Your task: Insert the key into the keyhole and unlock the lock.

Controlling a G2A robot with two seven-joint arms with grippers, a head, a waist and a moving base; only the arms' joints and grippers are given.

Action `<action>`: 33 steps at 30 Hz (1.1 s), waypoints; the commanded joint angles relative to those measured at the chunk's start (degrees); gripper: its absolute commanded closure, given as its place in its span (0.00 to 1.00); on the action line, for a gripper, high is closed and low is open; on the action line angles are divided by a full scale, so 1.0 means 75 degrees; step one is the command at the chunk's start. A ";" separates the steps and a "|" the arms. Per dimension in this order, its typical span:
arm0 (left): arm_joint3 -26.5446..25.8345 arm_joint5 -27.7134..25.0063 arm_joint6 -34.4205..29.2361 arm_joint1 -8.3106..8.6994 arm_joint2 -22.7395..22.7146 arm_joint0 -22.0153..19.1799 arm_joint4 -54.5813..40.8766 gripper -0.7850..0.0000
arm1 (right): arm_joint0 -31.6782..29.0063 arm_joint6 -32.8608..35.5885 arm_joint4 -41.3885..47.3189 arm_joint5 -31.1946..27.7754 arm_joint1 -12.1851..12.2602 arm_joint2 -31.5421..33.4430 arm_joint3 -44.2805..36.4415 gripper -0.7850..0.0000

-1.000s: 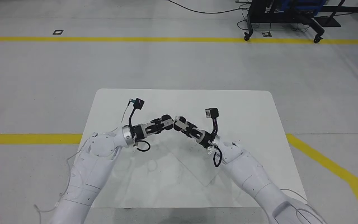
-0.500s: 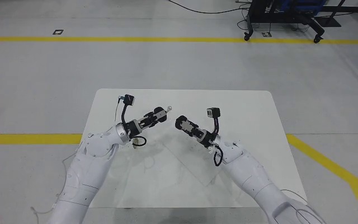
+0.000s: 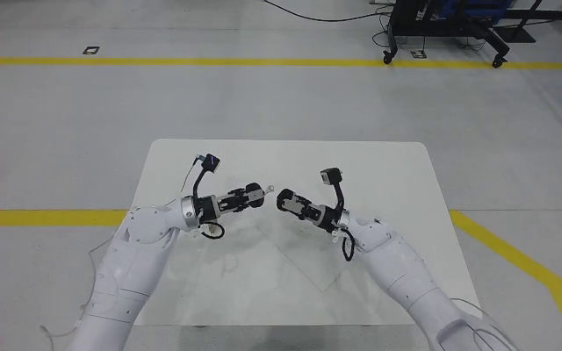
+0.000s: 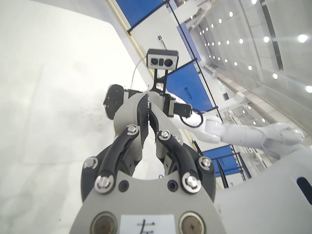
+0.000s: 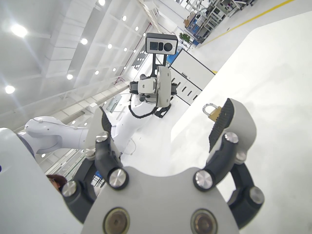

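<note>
White counter (image 3: 386, 175) spreads below, in a hall with yellow floor lines. From above, my left end effector (image 3: 257, 194) and right end effector (image 3: 283, 202) face each other near the counter's middle, close but apart. A small pale piece, which I take for the key (image 3: 267, 188), sticks out of the left one's tip.

From my left wrist, the fingers (image 4: 143, 122) are pressed together on a thin metal edge, the key (image 4: 148, 93), pointing toward my right arm.

From my right wrist, the jaws stand wide apart and hold nothing. The brass padlock (image 5: 211, 112) shows just past one pad (image 5: 219, 122), its shackle apparently shut, and it seems to lie on the counter. Its keyhole is hidden.

To do this step well, I judge the right should first close on the key at the left's tip and take it over. The left should then let go only once the right grips it, since a slim key can slip.
</note>
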 commanded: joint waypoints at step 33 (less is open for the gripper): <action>0.0253 0.0035 -0.1882 0.0244 0.1090 -0.0594 -0.0032 1.00 | -0.0643 0.2213 -0.0327 0.1906 0.0634 0.0483 -0.1712 0.88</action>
